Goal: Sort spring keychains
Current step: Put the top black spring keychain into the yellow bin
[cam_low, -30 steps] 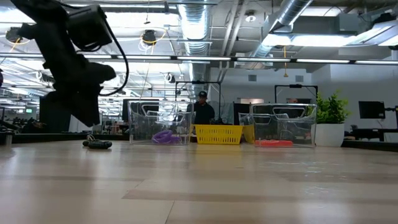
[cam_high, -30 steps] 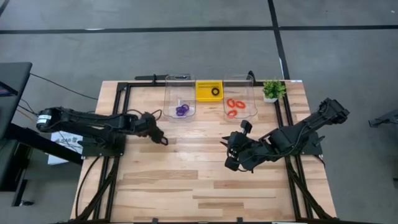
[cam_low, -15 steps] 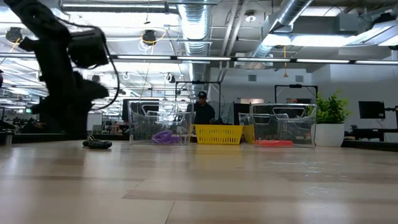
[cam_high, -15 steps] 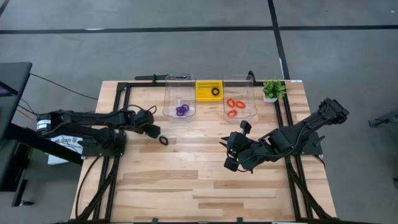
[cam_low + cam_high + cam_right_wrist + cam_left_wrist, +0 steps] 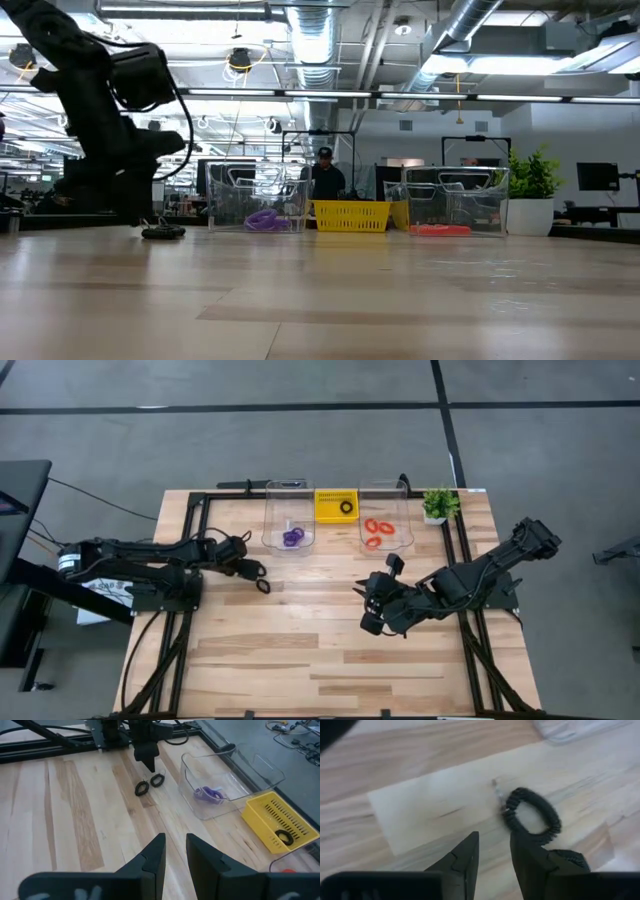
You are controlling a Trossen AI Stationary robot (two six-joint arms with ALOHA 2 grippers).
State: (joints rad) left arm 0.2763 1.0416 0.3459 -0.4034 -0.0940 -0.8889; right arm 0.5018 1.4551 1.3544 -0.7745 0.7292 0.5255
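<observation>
Table: pale wooden planks [image 5: 330, 650] with a black frame along its edges; a hall with ceiling ducts and a standing person [image 5: 324, 176] shows behind it in the low view.
Left gripper: low over the table's left side [image 5: 256, 573], fingers parted by a narrow gap and holding nothing; in its wrist view the tips [image 5: 520, 845] sit just short of a coil.
Black spring keychains on table: 2 [image 5: 150, 784], lying side by side next to the left gripper's tip, near the left clear bin.
Left clear bin: [image 5: 272, 510] holds the purple spring keychains [image 5: 292, 537]; their count I cannot tell.
Yellow basket: [image 5: 328, 507] between the 2 bins, with 1 black coil [image 5: 346, 507] inside.
Right clear bin: [image 5: 404, 518] holds the orange-red spring keychains [image 5: 375, 532].
Right gripper: hovering over the table's right-centre [image 5: 368, 606], well apart from the coils, fingers slightly parted and empty.
Potted plant: [image 5: 438, 504] at the far right corner.
</observation>
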